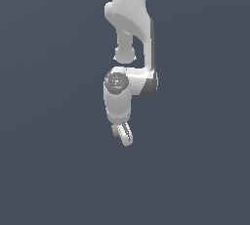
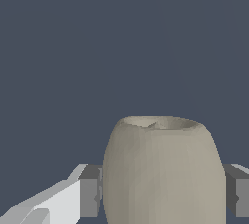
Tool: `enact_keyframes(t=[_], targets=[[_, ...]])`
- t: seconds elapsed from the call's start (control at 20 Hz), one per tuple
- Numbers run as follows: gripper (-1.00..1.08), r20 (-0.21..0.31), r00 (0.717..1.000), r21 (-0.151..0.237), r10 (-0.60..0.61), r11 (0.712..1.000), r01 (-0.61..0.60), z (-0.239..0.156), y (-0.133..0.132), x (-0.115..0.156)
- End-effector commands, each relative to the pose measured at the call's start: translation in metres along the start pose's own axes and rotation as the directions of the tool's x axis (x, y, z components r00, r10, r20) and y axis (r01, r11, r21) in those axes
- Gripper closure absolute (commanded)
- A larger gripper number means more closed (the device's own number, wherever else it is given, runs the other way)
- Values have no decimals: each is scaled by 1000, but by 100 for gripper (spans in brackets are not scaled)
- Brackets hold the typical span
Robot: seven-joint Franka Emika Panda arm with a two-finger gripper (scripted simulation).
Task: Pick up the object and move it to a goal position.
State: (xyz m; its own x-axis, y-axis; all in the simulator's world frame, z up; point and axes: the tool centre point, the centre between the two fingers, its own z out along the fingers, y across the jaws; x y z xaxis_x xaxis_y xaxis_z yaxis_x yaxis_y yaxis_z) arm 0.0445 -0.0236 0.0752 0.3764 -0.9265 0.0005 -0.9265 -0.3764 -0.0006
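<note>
- The white Panda arm [image 1: 131,28] reaches down from the top of the exterior view, its wrist bent so the gripper [image 1: 122,135] points downward near the middle of the frame.
- The beige-tan object [image 2: 163,172] sits between the jaws; in the wrist view it fills the gap from one grey finger pad [image 2: 90,191] to the other, and both pads touch its sides, so the jaws are closed on it.
- Close up, the object is a matte, roundish lump with a flattened, slightly dented end facing away from the camera.
- In the exterior view only a small tan patch of the object [image 1: 115,130] shows, at the exterior view's left side of the white fingers [image 1: 127,136], much narrower than the gripper body.
- Behind everything is a plain dark blue-grey surface; I cannot tell from either view whether the object touches it or hangs above it.
</note>
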Motion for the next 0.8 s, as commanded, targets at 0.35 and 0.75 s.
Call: enact_keyframes(t=[0.35, 0.75], targets=[[108, 0, 1000, -1, 0, 1000, 0, -18, -14, 48], [108, 0, 1000, -1, 0, 1000, 0, -22, -18, 58]])
